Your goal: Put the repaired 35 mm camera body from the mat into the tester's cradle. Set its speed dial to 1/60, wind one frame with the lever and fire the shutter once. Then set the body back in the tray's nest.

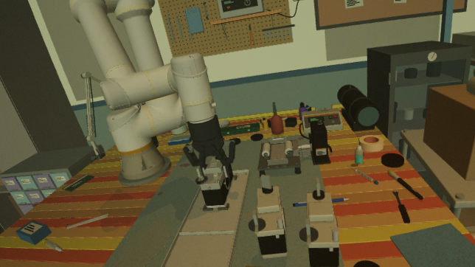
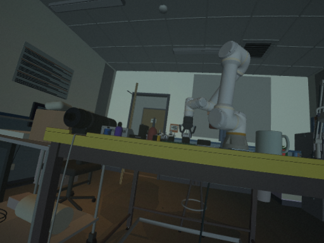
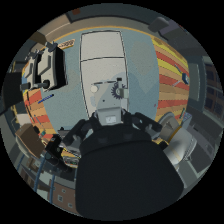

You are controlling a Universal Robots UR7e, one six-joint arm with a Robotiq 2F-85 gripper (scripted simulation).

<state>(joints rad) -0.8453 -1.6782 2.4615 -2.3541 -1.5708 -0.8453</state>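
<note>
On the pale mat in the middle of the bench, the camera body [image 1: 214,188] [image 3: 109,107], black below with a light top plate, is not yet held in my gripper [image 1: 214,172] [image 3: 110,118] [image 2: 187,133], which is open and lowering around its upper part. The body stands upright at the mat's surface. In the wrist camera its toothed speed dial [image 3: 118,91] and thin wind lever [image 3: 105,82] show beyond the fingers. The tester's cradle [image 1: 280,154] with two pale rollers stands behind and to the right, next to the black tester post [image 1: 319,144]. Which piece is the tray's nest I cannot tell.
Two more camera bodies [image 1: 270,225] [image 1: 321,230] stand right of the mat, off to my gripper's left in the wrist camera. A blue pen [image 1: 320,202] lies behind them. Brushes, tape [image 1: 371,143] and a bottle [image 1: 359,155] crowd the right end; my arm's base [image 1: 142,164] is left.
</note>
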